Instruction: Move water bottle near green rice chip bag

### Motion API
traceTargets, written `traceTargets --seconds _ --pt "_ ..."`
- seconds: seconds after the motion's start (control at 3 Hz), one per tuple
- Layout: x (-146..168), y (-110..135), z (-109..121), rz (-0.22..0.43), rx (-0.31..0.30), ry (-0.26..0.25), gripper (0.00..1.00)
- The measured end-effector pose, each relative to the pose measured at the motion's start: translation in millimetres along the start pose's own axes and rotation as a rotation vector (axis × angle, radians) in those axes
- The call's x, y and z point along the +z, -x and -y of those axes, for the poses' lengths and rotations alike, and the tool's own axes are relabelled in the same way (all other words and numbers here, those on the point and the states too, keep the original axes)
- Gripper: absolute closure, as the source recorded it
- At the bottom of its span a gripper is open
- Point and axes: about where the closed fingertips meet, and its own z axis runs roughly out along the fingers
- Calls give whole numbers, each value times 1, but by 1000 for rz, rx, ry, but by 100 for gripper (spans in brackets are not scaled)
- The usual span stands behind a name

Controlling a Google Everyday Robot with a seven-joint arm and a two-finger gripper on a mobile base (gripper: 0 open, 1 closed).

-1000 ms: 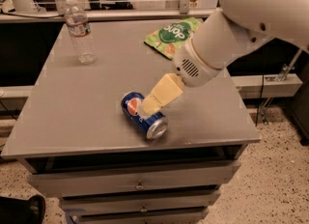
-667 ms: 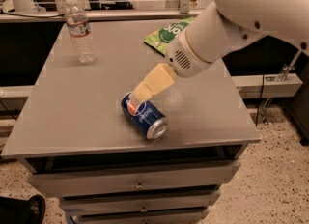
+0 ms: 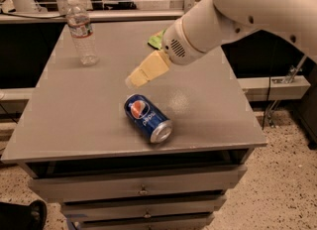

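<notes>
Now the reach — the gripper (image 3: 132, 79), wide open and empty, hovers well inside the edges; next it must close around the bottle (image 3: 81, 33) at the far-left corner

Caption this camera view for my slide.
Gripper hovers beyond the Pepsi can; water bottle upright back left, green rice chip bag partly behind the arm.

Pepsi can (image 3: 147, 117) sideways on table (image 3: 69, 120)

Chip bag (image 3: 156, 39) behind arm (image 3: 237, 11), blurred gripper (image 3: 134, 79) over table (image 3: 74, 120)
</notes>
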Motion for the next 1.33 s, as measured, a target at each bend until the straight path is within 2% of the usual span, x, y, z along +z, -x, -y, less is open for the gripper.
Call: traceTargets --seconds 0.33,0.67,1.0,1.33 --pt "-10 0 -9 -17 -64 -34 0" --pt "2 -11 -13 9 -138 -49 0" --pt "25 1 7 118 -231 -95 0" --pt "53 22 32 225 -268 -114 0"
